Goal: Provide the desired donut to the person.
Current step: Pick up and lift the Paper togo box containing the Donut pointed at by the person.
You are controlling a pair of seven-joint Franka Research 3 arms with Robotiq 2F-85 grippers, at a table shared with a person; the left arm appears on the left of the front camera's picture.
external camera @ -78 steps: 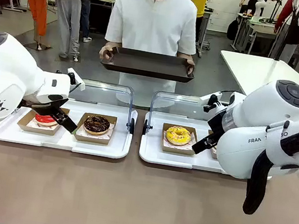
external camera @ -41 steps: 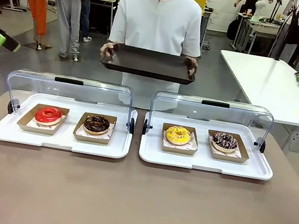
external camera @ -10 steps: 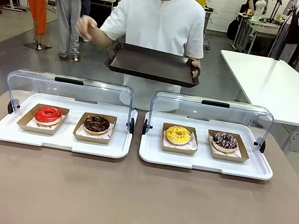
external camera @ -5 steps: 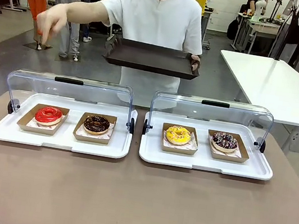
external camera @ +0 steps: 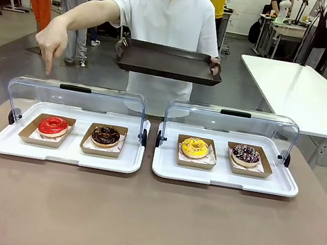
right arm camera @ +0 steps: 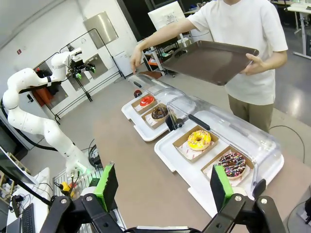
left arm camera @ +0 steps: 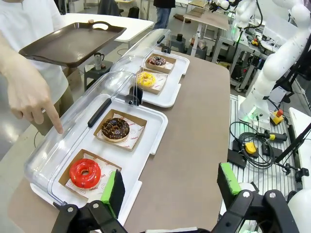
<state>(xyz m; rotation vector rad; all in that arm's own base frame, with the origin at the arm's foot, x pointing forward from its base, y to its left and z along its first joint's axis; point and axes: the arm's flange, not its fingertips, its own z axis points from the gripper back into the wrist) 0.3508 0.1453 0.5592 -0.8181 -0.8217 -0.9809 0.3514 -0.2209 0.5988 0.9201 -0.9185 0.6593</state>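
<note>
plainly, glossy red donut (external camera: 53, 125) sits boxed; left end effector (left arm camera: 171, 185), right end effector (right arm camera: 164, 187) released.

Person (external camera: 166, 23), top centre: plain white shirt. Held tray (external camera: 167, 61): dark brown, no pattern.
Front view, left to right:
- red donut (external camera: 53, 125): glossy red
- chocolate donut (external camera: 106, 135): dark brown, pale speckles
- yellow donut (external camera: 195, 147): yellow, lightly speckled
- drizzled donut (external camera: 246, 153): dark with white-pink streaks

Boxes (external camera: 27, 133): kraft tan. Serving trays (external camera: 65, 155): white. Lids (external camera: 77, 99): clear, with black handles (external camera: 75, 89). Table (external camera: 148, 219): taupe-brown. Left gripper (left arm camera: 171, 187) and right gripper (right arm camera: 164, 187): black with green pads.
</note>
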